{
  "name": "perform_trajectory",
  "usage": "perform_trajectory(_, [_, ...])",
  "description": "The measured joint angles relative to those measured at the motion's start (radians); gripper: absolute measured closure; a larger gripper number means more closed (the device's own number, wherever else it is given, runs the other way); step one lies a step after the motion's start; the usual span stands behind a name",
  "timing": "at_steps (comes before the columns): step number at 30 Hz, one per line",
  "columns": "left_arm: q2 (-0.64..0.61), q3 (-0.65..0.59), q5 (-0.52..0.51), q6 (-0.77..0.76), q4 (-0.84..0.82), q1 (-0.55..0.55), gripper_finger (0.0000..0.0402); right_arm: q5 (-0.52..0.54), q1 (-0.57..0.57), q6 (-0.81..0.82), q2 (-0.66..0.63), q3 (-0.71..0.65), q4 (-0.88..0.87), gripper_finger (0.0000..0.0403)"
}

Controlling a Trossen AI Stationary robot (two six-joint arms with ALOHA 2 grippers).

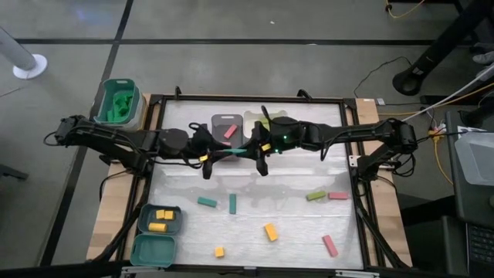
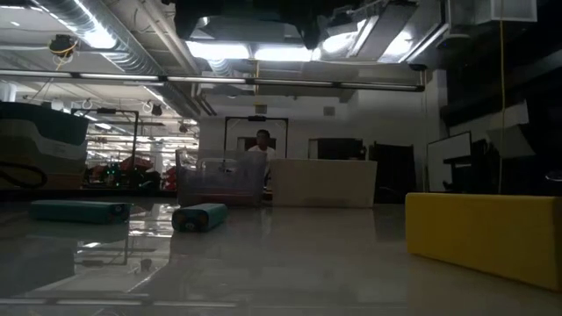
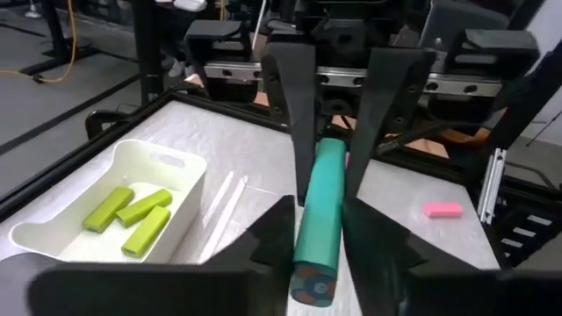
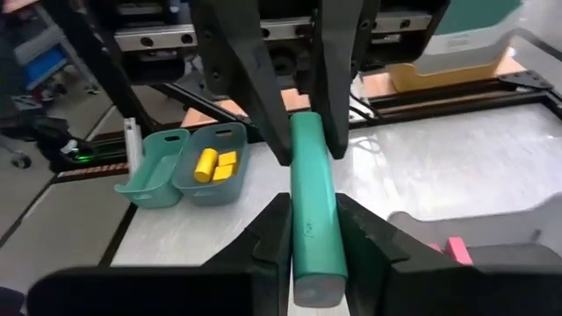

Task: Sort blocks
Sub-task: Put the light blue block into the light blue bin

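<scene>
The sort looks roughly half done. In the high view the teal bar [image 1: 238, 151] hangs above the far middle of the table, clamped at one end by the left gripper [image 1: 207, 164] and at the other by the right gripper [image 1: 261, 161], both sets of fingers closed on it, which reads as a hand-over between the arms. Already sorted: green bars in the white tray [image 3: 114, 215], a pink block in the grey tray [image 1: 226, 126], and yellow blocks in the near-left teal tray [image 1: 160, 220]. Left loose on the table are two teal bars [image 1: 207, 202], a green bar [image 1: 315, 196], two pink bars [image 1: 338, 195] and two yellow blocks [image 1: 270, 232], so about seven pieces plus the held one remain
</scene>
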Motion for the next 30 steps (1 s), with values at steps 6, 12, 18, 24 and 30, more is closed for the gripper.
perform_trajectory(6, [-0.002, 0.0, 0.01, -0.002, 0.004, 0.006, 0.0343, -0.06, -0.001, -0.002, 0.0, 0.0, 0.014, 0.0331])
perform_trajectory(12, [0.001, 0.0, 0.003, -0.02, 0.004, 0.007, 0.0293, -0.061, 0.004, -0.002, 0.0, 0.0, 0.03, 0.0331])
perform_trajectory(18, [0.001, 0.0, 0.004, -0.036, 0.002, 0.007, 0.0252, -0.068, 0.005, -0.003, 0.0, 0.0, 0.044, 0.0331])
perform_trajectory(24, [0.001, 0.0, 0.021, -0.036, 0.002, 0.007, 0.0269, -0.069, 0.005, -0.003, 0.0, 0.0, 0.043, 0.0331])
perform_trajectory(30, [0.001, 0.0, 0.042, 0.008, 0.003, 0.007, 0.0347, -0.07, 0.005, -0.006, 0.0, 0.0, 0.04, 0.0331])
